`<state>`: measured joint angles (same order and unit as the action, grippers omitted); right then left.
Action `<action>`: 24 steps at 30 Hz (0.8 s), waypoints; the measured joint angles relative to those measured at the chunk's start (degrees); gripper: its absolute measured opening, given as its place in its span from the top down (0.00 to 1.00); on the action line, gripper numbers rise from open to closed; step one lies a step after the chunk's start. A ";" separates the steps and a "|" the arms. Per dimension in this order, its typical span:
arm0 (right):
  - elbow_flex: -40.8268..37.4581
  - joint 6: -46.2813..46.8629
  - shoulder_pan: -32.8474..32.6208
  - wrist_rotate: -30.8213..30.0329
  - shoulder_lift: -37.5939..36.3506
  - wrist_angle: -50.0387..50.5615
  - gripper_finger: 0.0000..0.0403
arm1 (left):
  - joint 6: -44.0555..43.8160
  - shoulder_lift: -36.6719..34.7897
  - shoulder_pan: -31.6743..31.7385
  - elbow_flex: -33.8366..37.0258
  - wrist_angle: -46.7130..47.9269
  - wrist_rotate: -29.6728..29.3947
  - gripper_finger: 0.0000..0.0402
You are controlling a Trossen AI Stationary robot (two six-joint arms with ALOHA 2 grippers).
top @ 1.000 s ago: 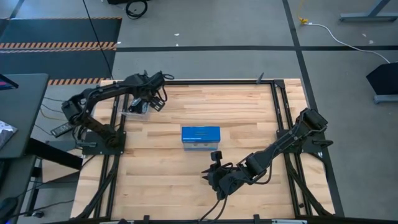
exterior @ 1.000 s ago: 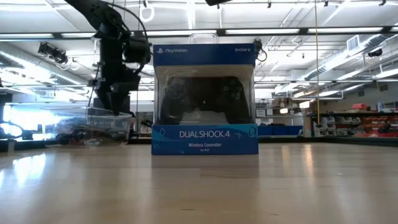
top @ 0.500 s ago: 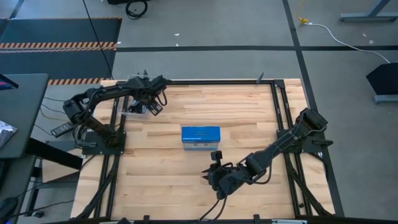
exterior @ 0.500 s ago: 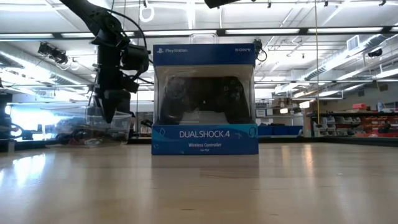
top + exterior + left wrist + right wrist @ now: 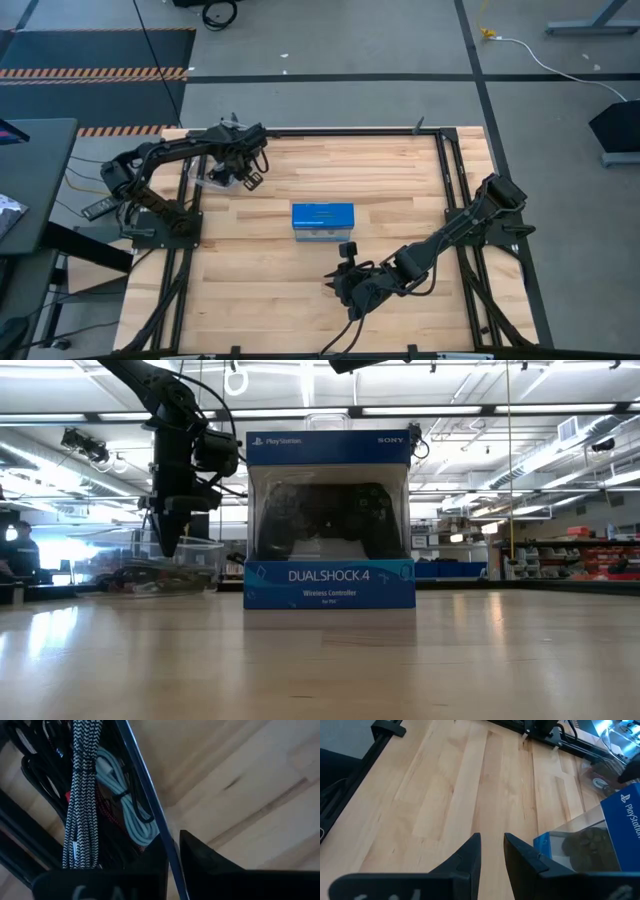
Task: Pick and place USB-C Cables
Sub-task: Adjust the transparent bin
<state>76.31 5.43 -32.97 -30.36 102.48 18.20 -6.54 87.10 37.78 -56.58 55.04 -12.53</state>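
The USB-C cables lie bundled inside a clear plastic tub (image 5: pixel 212 181) at the table's far left: a black-and-white braided one (image 5: pixel 80 795), a silver-grey one (image 5: pixel 125 805), a maroon one (image 5: pixel 106 812) and black ones (image 5: pixel 40 770). My left gripper (image 5: pixel 237 175) stands over the tub's right side, pointing down and shut on its wall. No cable is between its fingers. My right gripper (image 5: pixel 334 281) waits raised near the table's front middle, its fingers (image 5: pixel 470 852) a narrow gap apart with nothing between them. My left gripper has the tub's thin clear wall (image 5: pixel 159 827) between its two fingers, one finger (image 5: pixel 150 865) inside the tub and the other (image 5: pixel 205 860) outside. The fingers come from above, pointing down. The tub stands on the table (image 5: pixel 185 565).
A blue rectangular controller box (image 5: pixel 322 221) stands upright at the table's middle, between the two arms. Black frame rails (image 5: pixel 452 190) run along the table's sides and far edge. Bare wood lies in front of the box (image 5: pixel 330 660).
My left gripper has come down onto the tub's right wall and shut, from half open to closed on the wall. The cables have stayed in the tub.
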 joint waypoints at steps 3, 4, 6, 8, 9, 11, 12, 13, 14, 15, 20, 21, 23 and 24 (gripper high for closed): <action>0.00 0.00 0.00 0.01 0.00 0.02 0.78 | 2.99 0.02 -1.58 0.01 1.70 0.14 0.92; 0.00 0.00 0.00 0.01 0.00 0.02 0.78 | 5.39 0.14 -2.09 0.28 2.56 -1.02 0.94; 0.00 0.01 -0.02 0.03 0.00 0.02 0.78 | 9.68 0.45 -2.78 0.31 2.92 -2.05 0.96; 0.00 0.56 0.00 0.03 0.00 0.11 0.78 | 9.74 0.40 -3.18 0.16 3.93 -3.43 0.97; 0.00 0.87 -0.02 0.03 0.00 0.34 0.78 | 9.58 0.39 -3.22 0.24 4.75 -3.93 0.97; 0.00 1.36 -0.02 0.05 0.00 0.93 0.78 | 8.75 0.32 -2.61 0.28 4.89 -3.94 0.97; 0.00 1.61 -0.02 0.05 0.00 1.30 0.78 | 8.50 0.32 -2.26 0.24 4.75 -3.81 0.97; 0.00 1.89 -0.02 0.05 0.00 1.60 0.78 | 8.31 0.32 -1.90 0.24 4.95 -3.70 0.97; 0.00 2.08 0.00 0.03 0.00 1.83 0.78 | 7.79 0.32 -1.59 0.24 4.98 -3.61 0.97; 0.00 2.14 0.00 0.03 0.00 2.03 0.78 | 6.98 0.32 -1.36 0.24 4.81 -3.35 0.97; 0.00 2.10 -0.01 0.03 0.00 2.14 0.78 | 3.50 0.28 -0.94 0.22 4.91 -1.99 0.97; 0.00 2.09 0.00 0.03 0.00 2.14 0.78 | 2.47 0.28 -0.94 0.22 4.97 -1.56 0.97; 0.00 2.08 -0.02 0.03 0.00 2.14 0.78 | 1.57 0.24 -0.92 0.17 5.03 -0.84 0.97; 0.00 2.08 -0.02 0.03 0.00 2.14 0.78 | 1.07 0.23 -0.93 0.16 5.11 -0.79 0.97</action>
<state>76.31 7.51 -32.99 -30.33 102.48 20.34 -5.48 87.33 36.85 -56.41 60.14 -13.32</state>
